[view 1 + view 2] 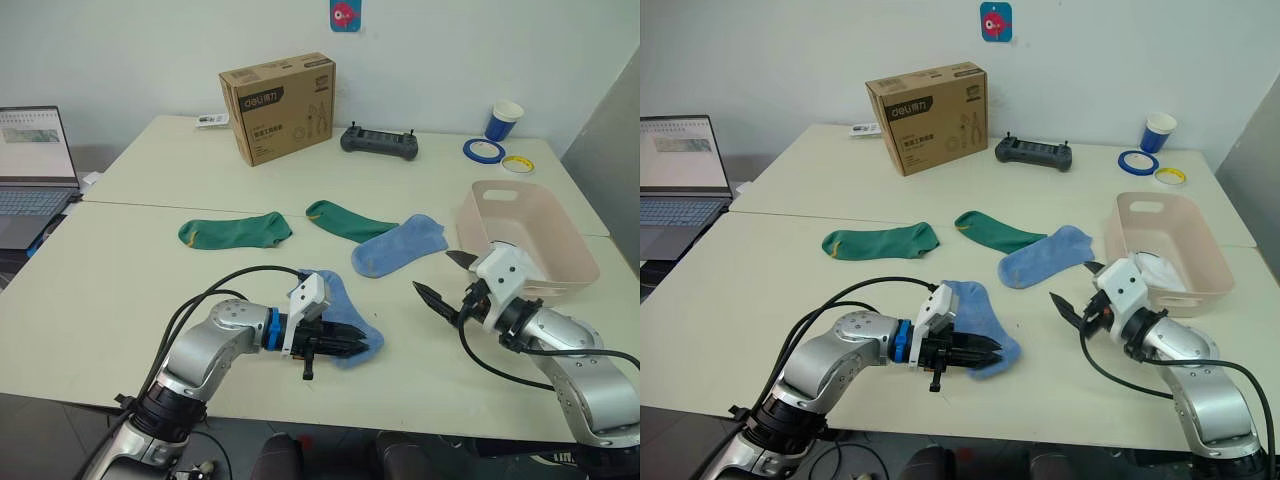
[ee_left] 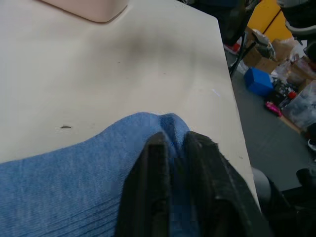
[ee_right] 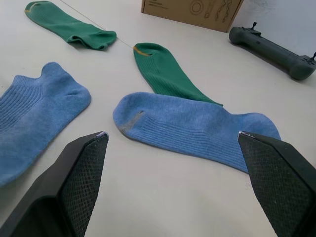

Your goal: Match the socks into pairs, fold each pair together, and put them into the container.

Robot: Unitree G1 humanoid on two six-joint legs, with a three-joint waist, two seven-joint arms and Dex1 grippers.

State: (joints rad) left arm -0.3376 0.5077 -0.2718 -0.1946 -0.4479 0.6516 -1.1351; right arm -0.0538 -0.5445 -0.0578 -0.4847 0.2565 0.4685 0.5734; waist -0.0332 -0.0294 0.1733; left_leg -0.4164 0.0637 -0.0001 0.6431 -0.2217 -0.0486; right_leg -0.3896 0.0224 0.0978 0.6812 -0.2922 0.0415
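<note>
In the left eye view, the left tool (image 1: 345,343) sits at lower centre of the frame, its black fingers clenched on the toe end of a light blue sock (image 1: 335,310) that lies flat on the table (image 1: 120,290). The part of the sock under the fingers is hidden. The right tool (image 1: 447,279), lower right, is spread wide and holds nothing. The pale pink container (image 1: 570,245) stands at the right edge; something white shows inside it behind the right arm, too covered to name. A second light blue sock (image 1: 398,246) lies mid-frame, overlapping the end of a dark green sock (image 1: 345,220); another dark green sock (image 1: 236,231) lies apart to the left.

In the left wrist view, ribbed blue cloth bunches between the two closed fingers (image 2: 153,197), and a corner of the container is cut off at the upper edge.

In the right wrist view, both blue socks and both green socks lie flat beyond the splayed fingers (image 3: 74,182); a yellowish toe seam marks each green one.
</note>
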